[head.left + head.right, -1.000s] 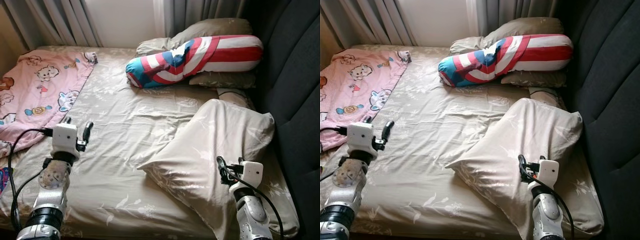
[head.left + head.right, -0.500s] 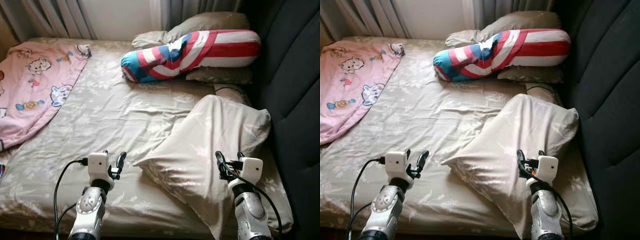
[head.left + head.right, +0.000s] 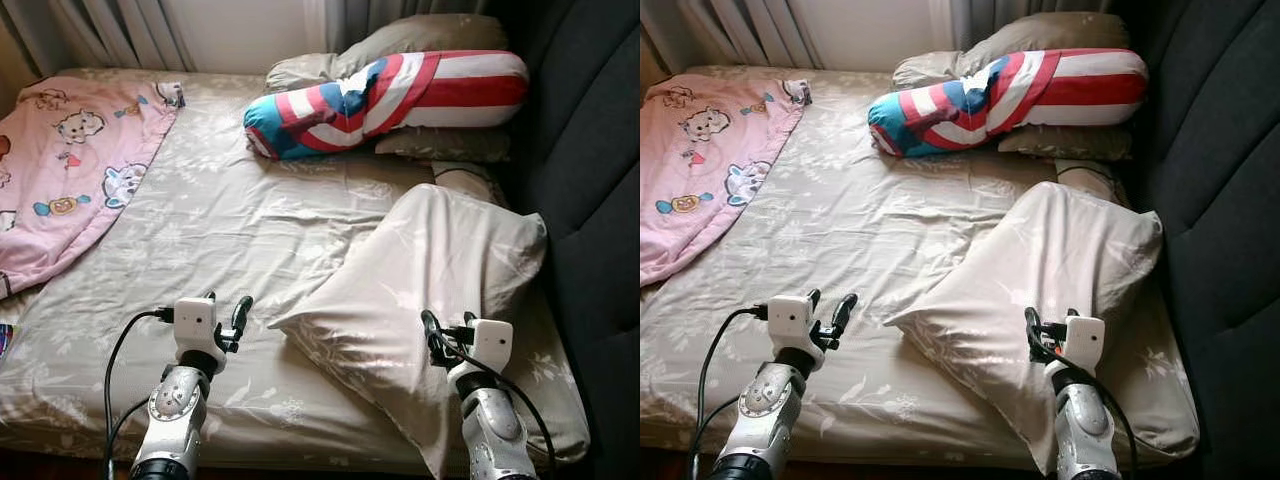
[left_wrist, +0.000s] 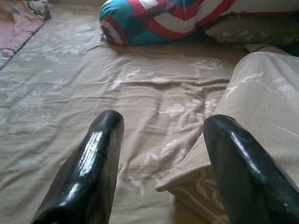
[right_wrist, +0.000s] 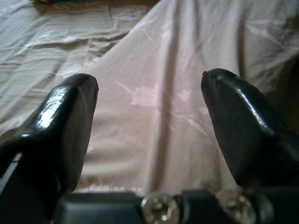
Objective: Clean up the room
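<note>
Setting: bed (image 3: 230, 210) under a creased beige floral sheet, dark padded headboard (image 3: 590, 170) at 3 o'clock, curtains (image 3: 110, 30) at 11 o'clock.
Beige pillow (image 3: 430, 290): askew at 4 o'clock on the mattress, one corner pointing toward 8 o'clock, far edge near the headboard; not yet squared up.
Striped bolster (image 3: 390, 100): red, white and blue, lying across at 1 o'clock, resting on two more beige pillows (image 3: 430, 40) by the headboard.
Pink blanket (image 3: 70, 160): cartoon print, spread loose at 10 o'clock, draped over the bed's edge, unfolded.
Left gripper (image 3: 225, 310): at 7 o'clock above the sheet, just beside the pillow's near corner, fingers (image 4: 93, 163) spread apart, nothing between them.
Right gripper (image 3: 448, 332): at 5 o'clock over the pillow's near half, fingers (image 5: 60, 126) wide apart, nothing clamped, pillow cloth close beneath.
Progress: early by the look of it; nothing held, sheet wrinkled, blanket unfolded, pillow out of line.
Remaining, as judged: taking hold of the askew pillow, setting it by the headboard with the others, then smoothing the sheet and folding the blanket.
</note>
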Controlling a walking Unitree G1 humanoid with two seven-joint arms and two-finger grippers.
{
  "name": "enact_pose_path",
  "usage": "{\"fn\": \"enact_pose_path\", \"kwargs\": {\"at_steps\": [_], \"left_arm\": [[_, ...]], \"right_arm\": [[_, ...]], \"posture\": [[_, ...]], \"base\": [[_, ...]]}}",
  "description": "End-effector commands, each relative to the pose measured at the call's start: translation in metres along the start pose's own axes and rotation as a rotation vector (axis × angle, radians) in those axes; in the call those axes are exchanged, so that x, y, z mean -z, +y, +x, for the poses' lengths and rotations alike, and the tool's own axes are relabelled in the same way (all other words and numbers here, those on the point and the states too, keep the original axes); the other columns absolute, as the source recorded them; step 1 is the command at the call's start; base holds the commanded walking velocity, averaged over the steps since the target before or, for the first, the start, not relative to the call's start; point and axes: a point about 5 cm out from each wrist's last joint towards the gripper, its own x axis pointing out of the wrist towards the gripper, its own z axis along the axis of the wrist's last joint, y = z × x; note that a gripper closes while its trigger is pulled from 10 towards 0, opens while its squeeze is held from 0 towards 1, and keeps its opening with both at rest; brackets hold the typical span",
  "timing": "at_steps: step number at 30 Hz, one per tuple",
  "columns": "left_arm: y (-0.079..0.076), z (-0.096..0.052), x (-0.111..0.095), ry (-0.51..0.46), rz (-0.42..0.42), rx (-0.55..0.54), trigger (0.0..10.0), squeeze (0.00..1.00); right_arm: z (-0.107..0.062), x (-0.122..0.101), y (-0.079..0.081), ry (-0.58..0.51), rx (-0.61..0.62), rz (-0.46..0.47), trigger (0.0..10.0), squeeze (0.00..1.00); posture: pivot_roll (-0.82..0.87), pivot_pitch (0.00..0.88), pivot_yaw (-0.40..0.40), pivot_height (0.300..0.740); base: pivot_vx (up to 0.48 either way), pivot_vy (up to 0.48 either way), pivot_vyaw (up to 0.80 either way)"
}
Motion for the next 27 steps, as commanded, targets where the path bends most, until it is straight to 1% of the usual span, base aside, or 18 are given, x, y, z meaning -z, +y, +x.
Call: {"fn": "enact_pose_path", "kwargs": {"at_steps": [1, 6, 9, 12, 14, 27], "left_arm": [[-0.0018, -0.0029, 0.0021, 0.012, 0.002, 0.012, 10.0, 0.00], [-0.0019, -0.0050, 0.0035, 0.020, 0.010, 0.017, 10.0, 0.00], [-0.0021, -0.0052, 0.0039, 0.023, 0.007, 0.017, 10.0, 0.00], [-0.0031, -0.0052, 0.0043, 0.025, 0.005, 0.020, 10.0, 0.00], [-0.0038, -0.0053, 0.0039, 0.024, 0.004, 0.023, 10.0, 0.00], [-0.0055, -0.0061, 0.0046, 0.028, 0.000, 0.029, 10.0, 0.00]], "right_arm": [[-0.0017, -0.0002, 0.0000, -0.009, 0.006, 0.001, 10.0, 0.00], [-0.0024, 0.0011, 0.0017, -0.002, 0.002, 0.000, 10.0, 0.00], [-0.0022, 0.0039, 0.0022, 0.027, 0.001, -0.012, 10.0, 0.00], [-0.0022, 0.0043, 0.0028, 0.029, -0.003, -0.011, 10.0, 0.00], [-0.0033, 0.0021, 0.0034, -0.004, -0.002, 0.003, 10.0, 0.00], [-0.0040, 0.0038, 0.0022, 0.012, 0.004, 0.002, 10.0, 0.00]], "posture": [[-0.01, 0.169, -0.017, 0.700], [-0.01, 0.172, -0.016, 0.700], [-0.01, 0.172, -0.016, 0.696], [-0.01, 0.172, -0.016, 0.671], [-0.01, 0.175, -0.014, 0.657], [-0.01, 0.175, -0.016, 0.657]], "base": [[0.000, 0.000, 0.00], [0.000, 0.000, 0.00], [0.000, 0.000, 0.00], [0.000, 0.000, 0.00], [0.000, 0.000, 0.00], [0.000, 0.000, 0.00]]}}
